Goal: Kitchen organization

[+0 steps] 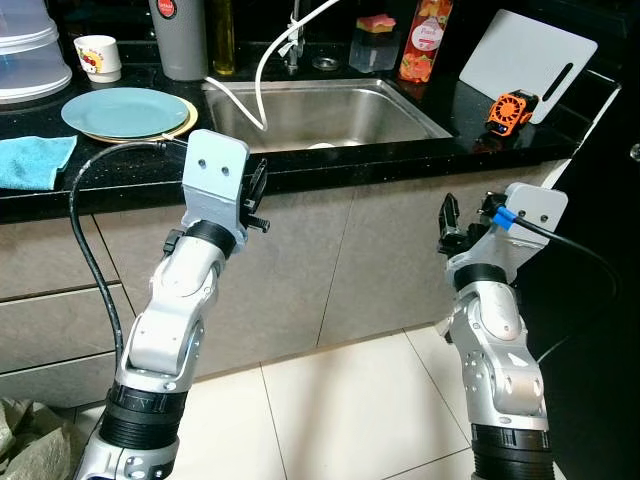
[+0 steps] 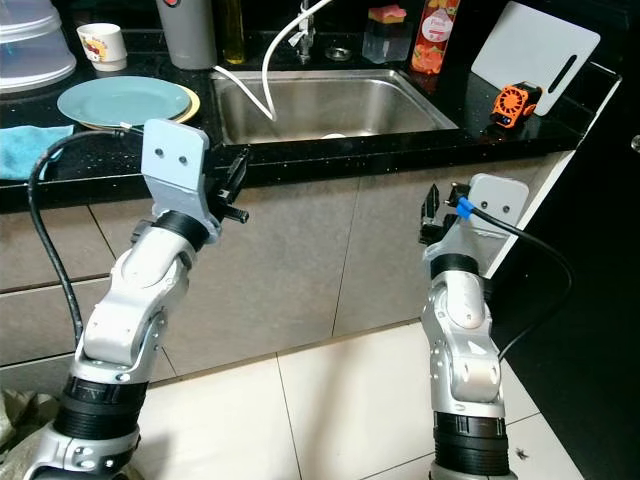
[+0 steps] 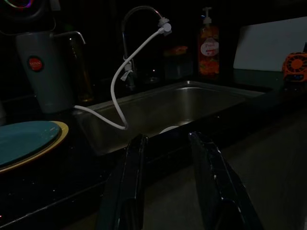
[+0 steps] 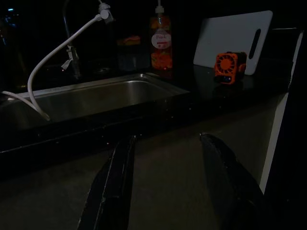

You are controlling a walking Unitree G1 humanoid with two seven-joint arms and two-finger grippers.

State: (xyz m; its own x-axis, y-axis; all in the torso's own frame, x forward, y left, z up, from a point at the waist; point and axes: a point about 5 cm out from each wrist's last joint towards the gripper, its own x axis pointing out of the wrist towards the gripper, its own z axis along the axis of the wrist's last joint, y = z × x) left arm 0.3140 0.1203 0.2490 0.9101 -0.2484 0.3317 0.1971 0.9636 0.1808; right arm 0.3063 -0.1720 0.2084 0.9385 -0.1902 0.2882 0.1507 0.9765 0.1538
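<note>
A steel sink is set in the black countertop, with a white hose drooping into it from the tap. A teal plate lies on a yellow one left of the sink. My left gripper is raised in front of the counter edge, just below the sink's left corner; its fingers stand open and empty. My right gripper hangs lower, before the cabinet under the sink's right end, and it too is open and empty, as its fingers show.
A blue cloth, a white cup and a grey jug sit on the left of the counter. An orange soap bottle, a white cutting board and a small orange fan stand right. Tiled floor below.
</note>
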